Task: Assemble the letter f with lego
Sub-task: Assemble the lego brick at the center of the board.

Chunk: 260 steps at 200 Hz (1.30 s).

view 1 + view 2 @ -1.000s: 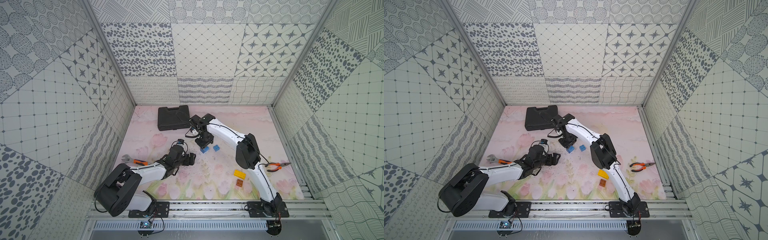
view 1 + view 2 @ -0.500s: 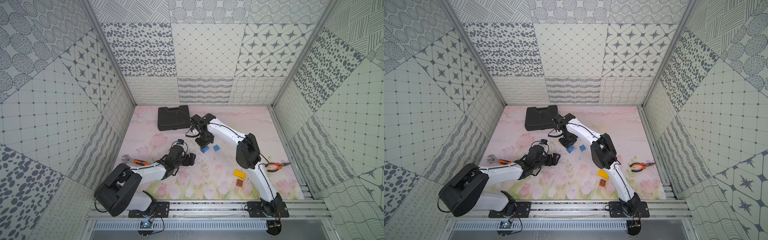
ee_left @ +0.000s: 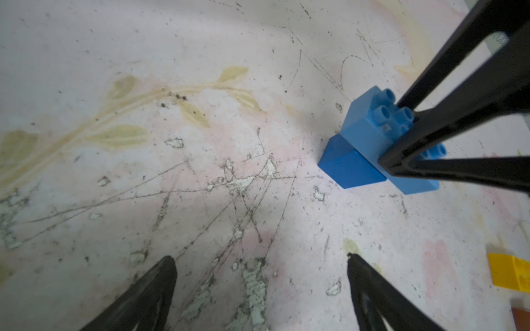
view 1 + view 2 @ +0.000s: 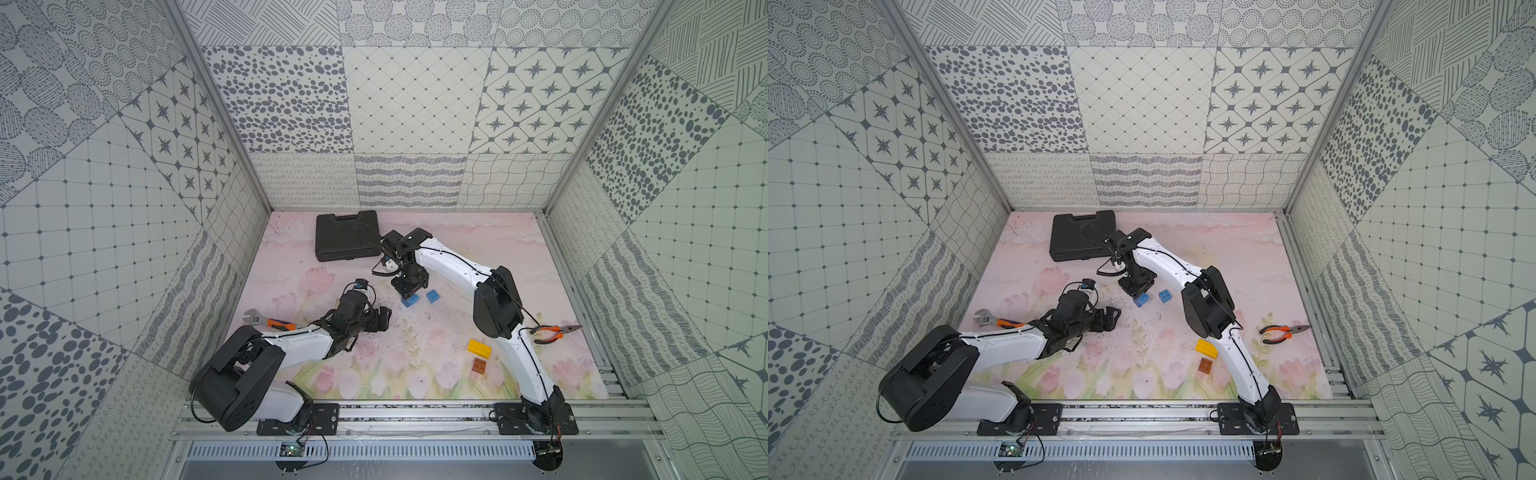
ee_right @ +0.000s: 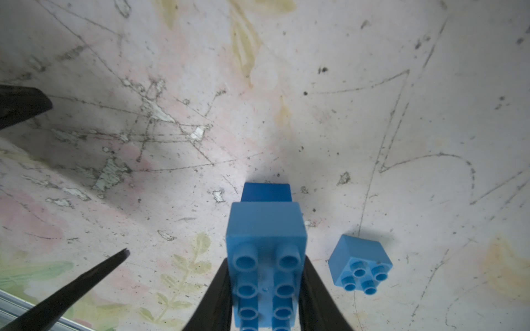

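Observation:
My right gripper is shut on a long light blue lego brick, which sits on top of a darker blue brick on the mat. In both top views this stack lies mid-table under the right gripper. A small light blue brick lies loose just beside it. A yellow brick and a brown-orange brick lie near the right arm's base. My left gripper is open and empty, low over the mat, a short way from the stack.
A black case lies at the back left. An orange-handled wrench lies by the left wall and orange-handled pliers by the right edge. The left gripper's fingers reach into the right wrist view.

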Available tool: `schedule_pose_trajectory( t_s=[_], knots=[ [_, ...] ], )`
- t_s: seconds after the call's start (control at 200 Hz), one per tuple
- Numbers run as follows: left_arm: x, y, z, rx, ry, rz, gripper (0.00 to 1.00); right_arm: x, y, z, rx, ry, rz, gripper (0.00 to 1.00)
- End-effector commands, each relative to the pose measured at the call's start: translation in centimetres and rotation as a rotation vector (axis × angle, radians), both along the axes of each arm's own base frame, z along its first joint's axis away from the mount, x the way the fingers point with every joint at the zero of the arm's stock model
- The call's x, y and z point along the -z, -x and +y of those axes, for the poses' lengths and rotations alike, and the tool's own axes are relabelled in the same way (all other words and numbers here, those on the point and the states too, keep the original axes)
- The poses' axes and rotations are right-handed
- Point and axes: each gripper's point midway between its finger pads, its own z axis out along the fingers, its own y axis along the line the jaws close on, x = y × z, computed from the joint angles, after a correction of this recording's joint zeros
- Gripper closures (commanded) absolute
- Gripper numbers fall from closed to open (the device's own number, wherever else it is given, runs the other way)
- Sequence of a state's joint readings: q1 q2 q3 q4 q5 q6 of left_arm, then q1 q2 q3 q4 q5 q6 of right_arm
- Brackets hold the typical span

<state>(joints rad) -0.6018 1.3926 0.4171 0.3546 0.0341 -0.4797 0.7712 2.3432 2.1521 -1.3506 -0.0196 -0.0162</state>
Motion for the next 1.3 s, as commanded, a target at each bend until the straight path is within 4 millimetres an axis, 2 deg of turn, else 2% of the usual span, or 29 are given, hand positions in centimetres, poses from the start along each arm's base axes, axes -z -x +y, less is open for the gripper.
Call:
schedule_pose_trajectory(
  t_s=[0.0,0.35,0.69,0.9,1.07,1.2,1.295],
  knots=[
    [-0.5,-0.5,-0.1,-0.008,0.001,-0.025,0.06,1.3,1.1,-0.5,-0.006,0.014,0.051,0.76],
    [-0.4,-0.5,-0.1,-0.005,-0.002,-0.023,0.06,4.7,1.8,-1.5,0.006,0.08,0.108,0.78],
    [-0.4,-0.4,-0.1,-0.006,-0.003,-0.025,0.06,6.9,2.3,-2.4,0.027,0.155,0.16,0.81],
    [-0.6,-0.5,0.2,-0.016,-0.007,-0.032,0.06,7.4,1.7,-3.1,0.073,0.19,0.113,0.83],
    [-0.6,-0.4,0.1,-0.013,-0.002,-0.03,0.06,6.8,2.5,-1.1,0.087,0.042,0.184,0.83],
    [-0.6,-0.4,0.2,-0.016,-0.005,-0.03,0.07,6.8,1.5,-2.8,0.093,0.143,0.121,0.83],
    [-0.5,-0.5,0.2,-0.016,-0.005,-0.03,0.07,6.9,1.8,-2.4,0.091,0.119,0.135,0.82]
  ],
)
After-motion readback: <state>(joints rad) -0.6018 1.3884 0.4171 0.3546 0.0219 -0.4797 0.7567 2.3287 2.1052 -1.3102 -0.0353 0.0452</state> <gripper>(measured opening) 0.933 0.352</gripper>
